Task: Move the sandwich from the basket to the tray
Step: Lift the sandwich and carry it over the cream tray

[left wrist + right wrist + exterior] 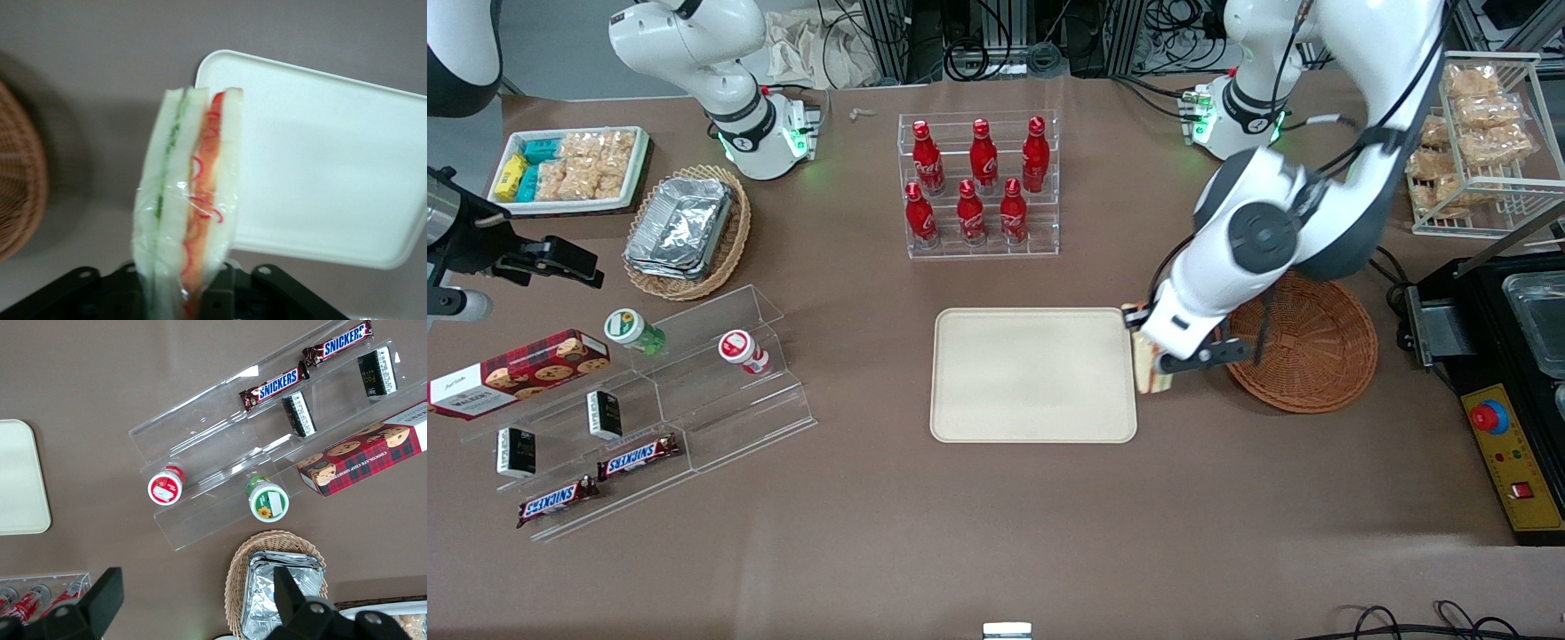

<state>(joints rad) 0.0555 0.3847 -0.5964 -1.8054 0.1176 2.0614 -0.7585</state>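
Note:
My left gripper (1158,363) is shut on the sandwich (188,200), a plastic-wrapped wedge of white bread with green and red-orange filling. It hangs in the air at the edge of the cream tray (1032,375) that faces the basket, with the sandwich (1152,369) just over the tray's rim. The reddish-brown wicker basket (1307,351) lies beside the tray toward the working arm's end and holds nothing I can see. In the left wrist view the tray (320,153) lies bare below the sandwich, and a slice of the basket (20,180) shows.
A clear rack of red cola bottles (978,182) stands farther from the front camera than the tray. A tan basket with foil containers (685,227), a clear stepped shelf with snacks (640,409) and a white snack tray (569,169) lie toward the parked arm's end. A black machine (1507,373) stands beside the basket.

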